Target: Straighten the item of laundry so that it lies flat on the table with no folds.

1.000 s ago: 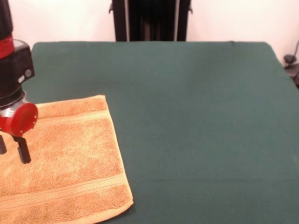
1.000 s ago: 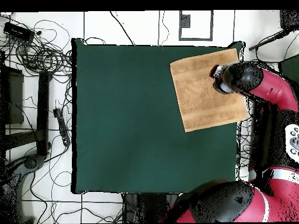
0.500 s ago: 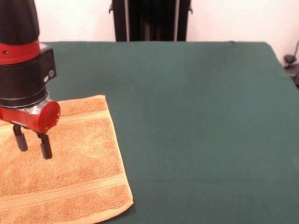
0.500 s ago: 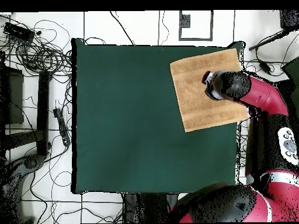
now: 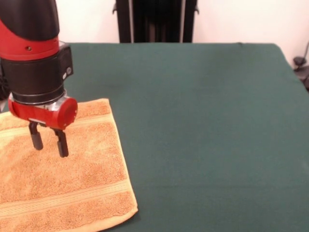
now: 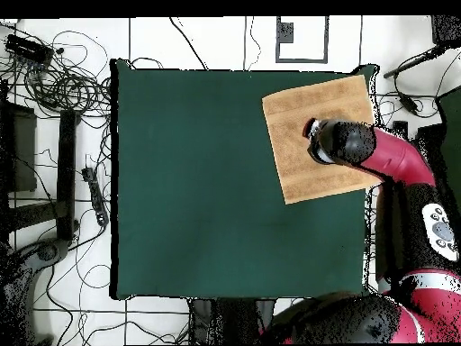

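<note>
Towel point(image 5: 67, 188) sits at the lower left of the front view, spread on the green table point(image 5: 203, 121). Golden-orange terry, one woven flat band running near its far edge and another near its near edge. Its right edge slants down to a rounded corner at the bottom. Left part runs out of frame. Surface looks flat, no fold visible, though a faint shallow dip may lie below the gripper; hard to be sure.

Gripper point(image 5: 48, 140) hangs over the towel's upper part, below a red collar and a black wrist on the red arm. Two dark fingers point(image 5: 62, 143) point down, parted by a modest gap, nothing between them. Tips appear clear of the cloth, not pinching it.

Overhead view: towel point(image 6: 297, 135) lies at the table's upper right corner, roughly square, turned slightly against the table edges. Its top edge runs close to the table's top edge; its right side reaches the table's right edge, partly under the arm. All visible edges lie straight and unturned. Arm reaches in from the right, its gripper end point(image 6: 315, 144) over the towel's middle-right. Fingers not separable from above. Rest of the table point(image 6: 198, 180) is bare green cloth. Cables point(image 6: 54, 72) lie tangled on the floor left of the table.
</note>
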Tool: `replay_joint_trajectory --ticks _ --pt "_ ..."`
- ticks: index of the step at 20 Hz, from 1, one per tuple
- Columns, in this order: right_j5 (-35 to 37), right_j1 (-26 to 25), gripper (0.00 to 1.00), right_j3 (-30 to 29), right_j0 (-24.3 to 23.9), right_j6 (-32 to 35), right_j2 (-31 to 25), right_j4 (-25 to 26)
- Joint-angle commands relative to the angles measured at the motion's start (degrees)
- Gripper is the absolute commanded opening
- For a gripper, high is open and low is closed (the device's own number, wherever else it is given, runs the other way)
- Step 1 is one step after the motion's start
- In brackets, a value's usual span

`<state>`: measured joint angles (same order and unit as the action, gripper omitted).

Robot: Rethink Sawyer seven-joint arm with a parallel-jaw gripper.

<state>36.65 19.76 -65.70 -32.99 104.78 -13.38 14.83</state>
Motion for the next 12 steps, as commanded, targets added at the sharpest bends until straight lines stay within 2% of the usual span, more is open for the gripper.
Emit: replay_joint_trajectory --ticks 1,12 --pt "-3.7 1.6 1.0 -12.1 3.5 8.5 0.7 0.0" --pt "-5.9 0.5 1.0 -14.1 3.0 6.4 1.1 0.0"
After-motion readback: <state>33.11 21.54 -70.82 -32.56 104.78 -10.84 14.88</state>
